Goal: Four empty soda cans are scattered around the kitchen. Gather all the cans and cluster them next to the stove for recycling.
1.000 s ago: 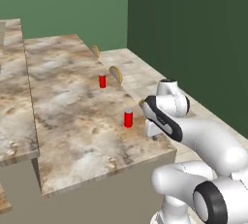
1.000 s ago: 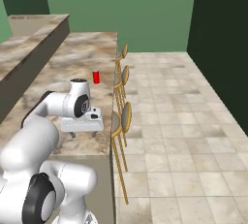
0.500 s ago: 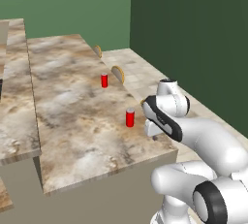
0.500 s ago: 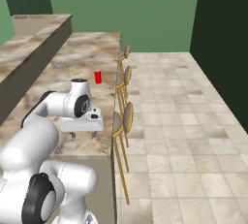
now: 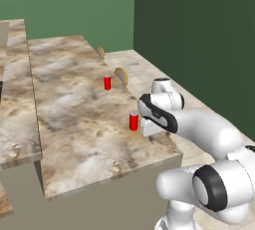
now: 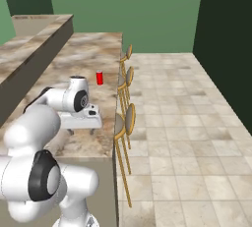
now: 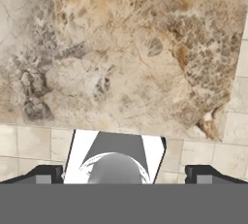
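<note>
The gripper (image 5: 149,127) hangs low over the counter (image 5: 79,124), jaws wide apart and empty, just right of the near can (image 5: 133,121); a second can (image 5: 107,82) stands farther back. It should centre on the near can before closing

I see a long tan marbled desk (image 5: 74,109) running away from me, with a higher ledge (image 5: 15,119) along its left side. Two red soda cans stand upright on it, well apart: the nearer can (image 5: 133,121) close to the right edge, the farther can (image 5: 107,82) further along that edge. The beige tiled floor (image 6: 182,123) carries wooden stools (image 6: 127,123) against the desk's right edge.
</note>
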Controlling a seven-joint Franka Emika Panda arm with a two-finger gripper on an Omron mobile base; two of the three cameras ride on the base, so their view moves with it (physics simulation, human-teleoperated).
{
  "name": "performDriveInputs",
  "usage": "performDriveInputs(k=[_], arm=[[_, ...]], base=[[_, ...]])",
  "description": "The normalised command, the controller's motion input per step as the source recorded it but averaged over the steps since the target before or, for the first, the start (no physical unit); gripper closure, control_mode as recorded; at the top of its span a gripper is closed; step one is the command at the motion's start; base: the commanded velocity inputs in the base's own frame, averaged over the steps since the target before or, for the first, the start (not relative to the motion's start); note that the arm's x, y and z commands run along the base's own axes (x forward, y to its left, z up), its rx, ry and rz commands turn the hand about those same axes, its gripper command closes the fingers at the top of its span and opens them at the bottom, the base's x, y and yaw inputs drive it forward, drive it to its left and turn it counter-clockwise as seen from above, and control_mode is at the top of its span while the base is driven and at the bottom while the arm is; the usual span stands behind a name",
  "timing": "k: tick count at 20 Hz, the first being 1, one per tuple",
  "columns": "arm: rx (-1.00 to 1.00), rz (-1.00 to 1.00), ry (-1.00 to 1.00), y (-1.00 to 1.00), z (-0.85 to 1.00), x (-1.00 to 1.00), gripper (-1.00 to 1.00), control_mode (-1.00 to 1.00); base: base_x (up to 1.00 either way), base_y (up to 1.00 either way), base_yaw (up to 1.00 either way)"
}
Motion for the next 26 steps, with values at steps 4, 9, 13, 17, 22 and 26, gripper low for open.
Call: performDriveInputs(k=[4,9,13,17,22,26], arm=[[0.00,0.00,0.00,0.21,0.20,0.42,-1.00,-1.00],[-0.01,0.00,-0.04,0.21,0.13,0.43,-1.00,-1.00],[-0.01,0.00,-0.14,0.18,0.03,0.32,-1.00,-1.00],[0.00,0.00,-0.16,0.12,-0.01,0.26,-1.00,-1.00],[0.00,0.00,-0.20,0.06,-0.06,0.26,-1.00,-1.00],[0.00,-0.01,-0.10,0.00,0.00,0.33,-1.00,-1.00]], base=[[0.00,0.00,0.00],[0.00,0.00,0.00],[0.00,0.00,0.00],[0.00,0.00,0.00],[0.00,0.00,0.00],[0.00,0.00,0.00]])
